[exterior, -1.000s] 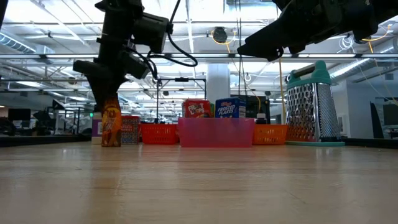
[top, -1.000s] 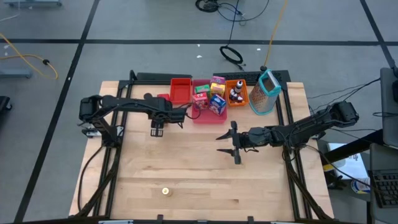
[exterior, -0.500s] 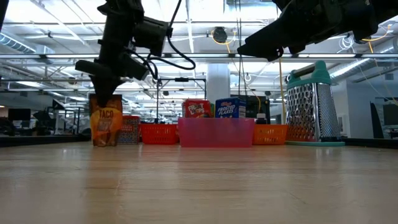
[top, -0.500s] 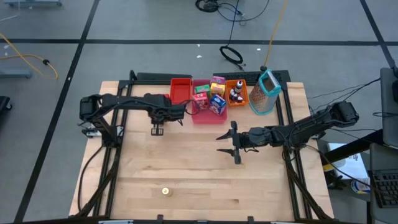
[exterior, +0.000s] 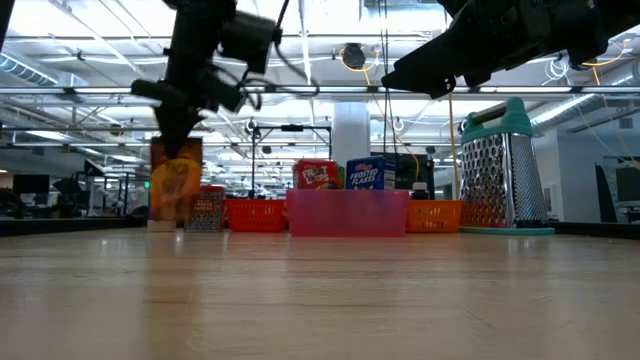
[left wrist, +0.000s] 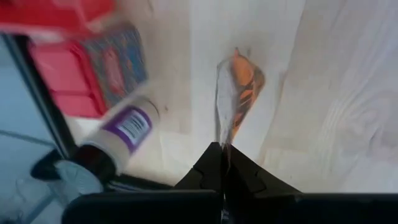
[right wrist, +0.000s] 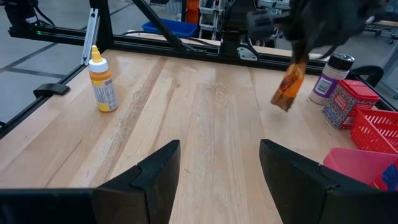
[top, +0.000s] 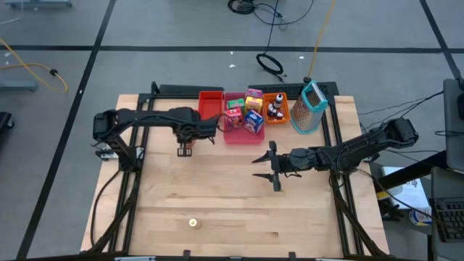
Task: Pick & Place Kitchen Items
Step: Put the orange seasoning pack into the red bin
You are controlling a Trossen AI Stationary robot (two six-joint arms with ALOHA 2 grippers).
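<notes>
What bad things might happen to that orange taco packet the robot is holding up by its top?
1. The left gripper pinches only the top edge of the orange taco pouch, which hangs off the wooden table, so it might slip out and fall.
2. The white shaker with a purple label and the red patterned tin stand close by; a swinging pouch might knock them over.

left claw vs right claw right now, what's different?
Left claw is shut on the orange taco pouch, near the red tray; right claw is open and holds nothing, over bare table mid-board. Left claw's pouch hangs lifted off the wood. Both are dark two-finger claws.
</notes>
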